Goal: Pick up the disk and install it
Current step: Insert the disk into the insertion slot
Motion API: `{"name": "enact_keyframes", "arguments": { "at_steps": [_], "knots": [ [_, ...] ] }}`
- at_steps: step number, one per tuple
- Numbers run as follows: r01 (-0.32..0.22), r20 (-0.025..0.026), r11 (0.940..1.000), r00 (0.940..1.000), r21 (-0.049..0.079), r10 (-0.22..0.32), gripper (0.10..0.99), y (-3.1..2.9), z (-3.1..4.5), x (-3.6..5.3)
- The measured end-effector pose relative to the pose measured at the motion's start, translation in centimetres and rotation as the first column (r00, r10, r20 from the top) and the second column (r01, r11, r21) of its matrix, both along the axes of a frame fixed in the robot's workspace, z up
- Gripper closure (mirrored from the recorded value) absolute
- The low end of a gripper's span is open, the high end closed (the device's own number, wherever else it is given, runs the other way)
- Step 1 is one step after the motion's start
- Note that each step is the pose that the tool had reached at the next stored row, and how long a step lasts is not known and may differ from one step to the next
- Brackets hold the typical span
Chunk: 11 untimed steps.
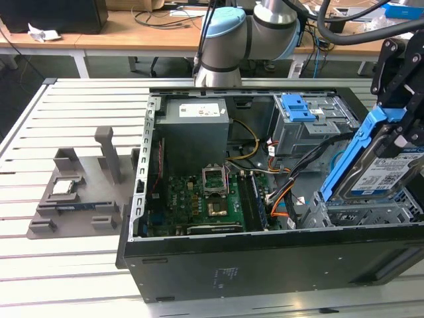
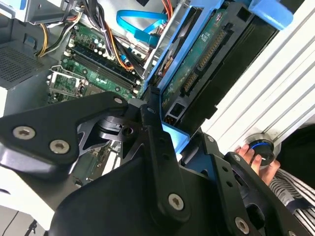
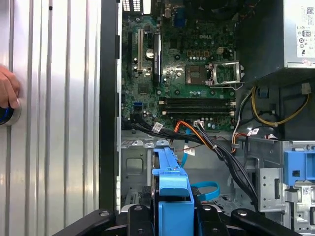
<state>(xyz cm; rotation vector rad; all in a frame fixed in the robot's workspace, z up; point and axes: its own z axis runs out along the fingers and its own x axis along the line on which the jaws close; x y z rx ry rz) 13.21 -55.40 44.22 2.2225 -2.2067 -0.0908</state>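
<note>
The disk (image 1: 376,180), a flat silver metal hard drive framed by a blue plastic bracket, is clamped by the black gripper (image 1: 405,136) and held tilted over one end of the open black computer case (image 1: 265,265). The case is laid on a slatted aluminium table (image 1: 73,119). A blue-and-white barcode label (image 1: 392,169) is borne by the disk.

I see disk (image 1: 381,173) cut by exterior view's right edge, top hid behind gripper (image 1: 401,136) | first wrist view: 1 hand (image 3: 7,91) cut at pic edge
</note>
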Motion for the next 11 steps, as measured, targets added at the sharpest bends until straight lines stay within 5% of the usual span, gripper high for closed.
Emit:
{"name": "enact_keyframes", "arguments": {
  "at_steps": [11],
  "knots": [
    [-0.001, -0.0001, 1.0000, 1.0000, 0.000, 0.001, 0.718, 0.14, -2.05, 0.03]
  ]
}}
